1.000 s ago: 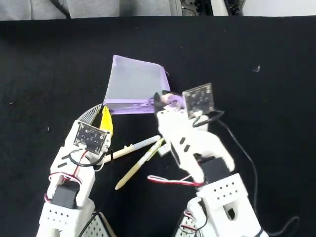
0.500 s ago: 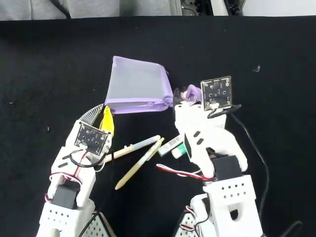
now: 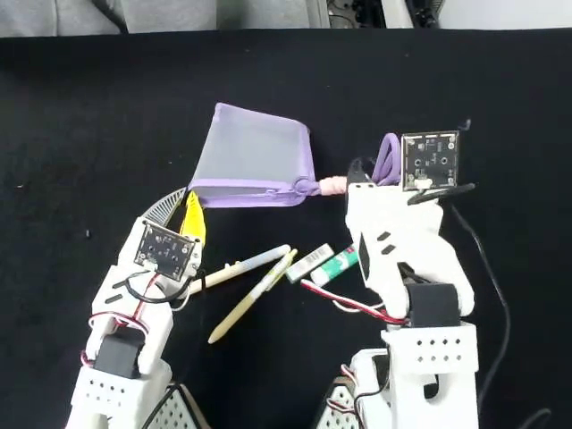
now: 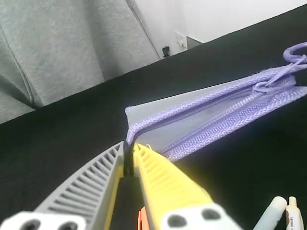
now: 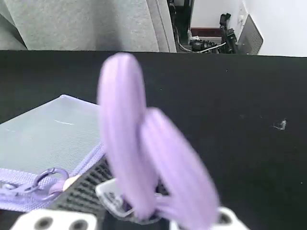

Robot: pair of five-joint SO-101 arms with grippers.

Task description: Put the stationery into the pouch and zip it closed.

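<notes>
Nearest the arms, two pens [image 3: 246,265] lie loose on the bench [image 3: 89,107], outside the pouch [image 3: 255,156], while just beyond them the left gripper [image 4: 130,160] pinches its zip-edge corner and the right gripper [image 3: 357,172] clamps its limp strap [image 5: 124,134], and this soft, light fabric will likely sag unless it's held at those stitched ends.

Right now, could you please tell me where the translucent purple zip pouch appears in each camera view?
High view: the translucent purple zip pouch lies upper centre on the black table.
Left wrist view: the pouch lies just beyond the left fingers, which pinch its corner.
Right wrist view: the pouch lies behind the purple loop strap.
Shared landmark: that strap, at the pouch's zip end.
</notes>
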